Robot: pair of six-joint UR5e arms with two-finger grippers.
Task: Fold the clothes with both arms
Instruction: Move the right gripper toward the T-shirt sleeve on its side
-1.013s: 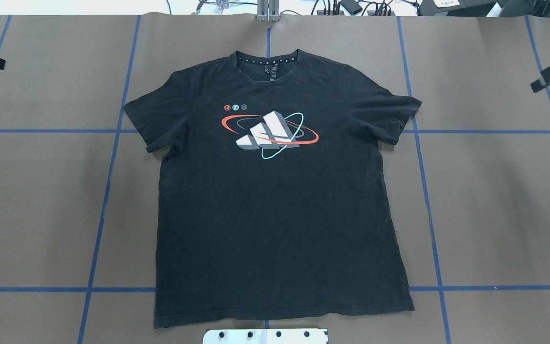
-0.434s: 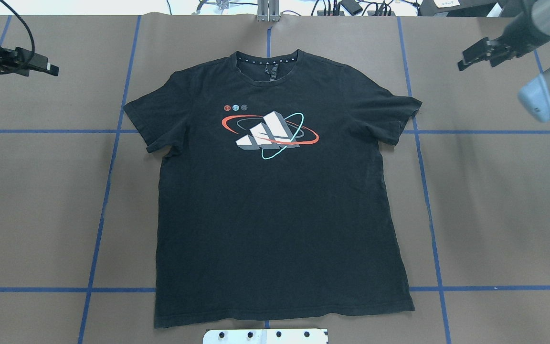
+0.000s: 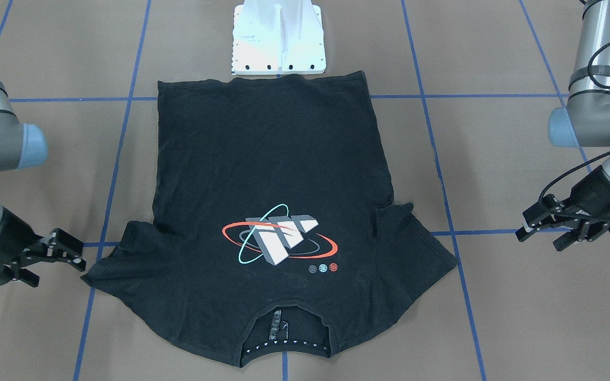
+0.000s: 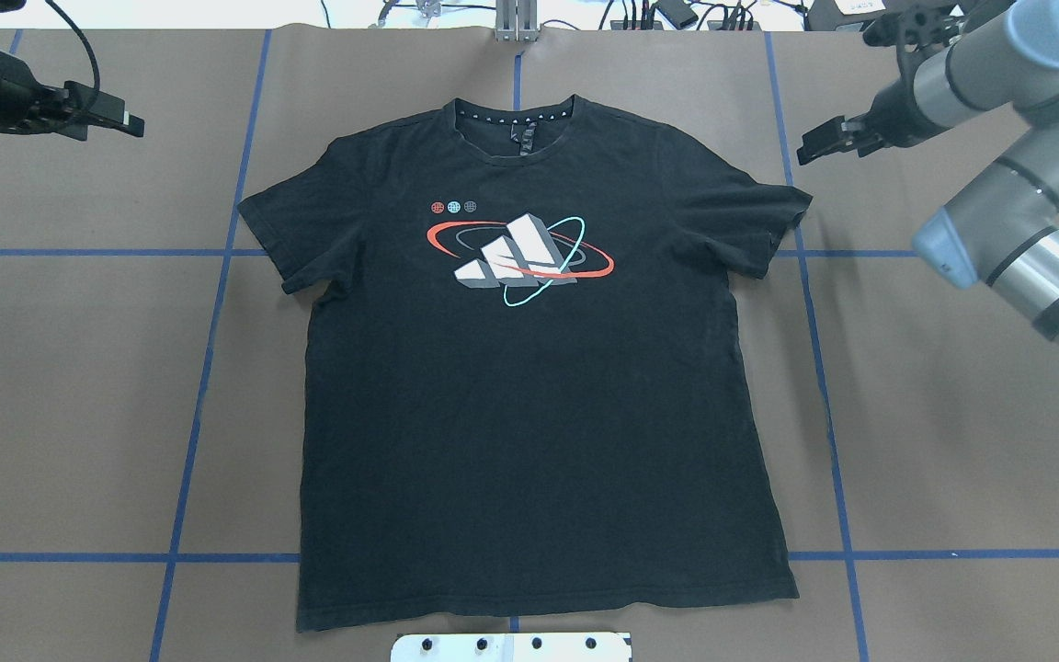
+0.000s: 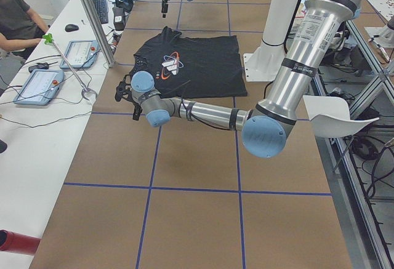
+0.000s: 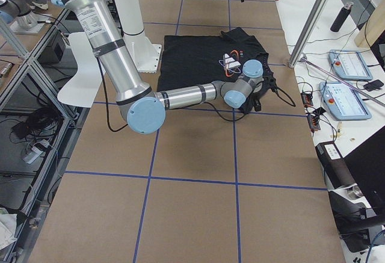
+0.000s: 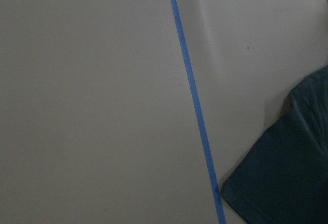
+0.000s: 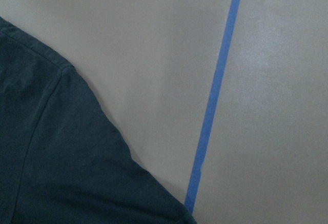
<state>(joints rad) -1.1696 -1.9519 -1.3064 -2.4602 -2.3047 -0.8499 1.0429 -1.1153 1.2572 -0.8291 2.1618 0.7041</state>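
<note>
Overhead exterior gives us the plainest layout. The black T-shirt lies flat and print-side up in the middle of the table. Its collar points away from the robot, and its hem stops just short of the white base. We judge it is spread this way so that both sleeves and both side edges are open to reach. The blue tape lines look like a rough guide for centring it.

The left gripper hovers off the shirt's left shoulder, well apart from the cloth. The right gripper hovers near the right sleeve, closer to the cloth but not touching it as far as we can tell. In the front-facing view the left gripper and the right gripper both have their fingers spread, with nothing between them.

We read this mirrored stance as the set-up for a grasp of the right sleeve by the right gripper alone, while the left gripper waits open. Each wrist camera looks down on a sleeve edge, the left sleeve in one and the right sleeve in the other, each beside a tape line. The view of the right sleeve fits our reading. With the cloth lying fully flat, we judge that no fold is made yet.

We see no box, basket or bin near the shirt. It rests directly on the paper-covered table.
</note>
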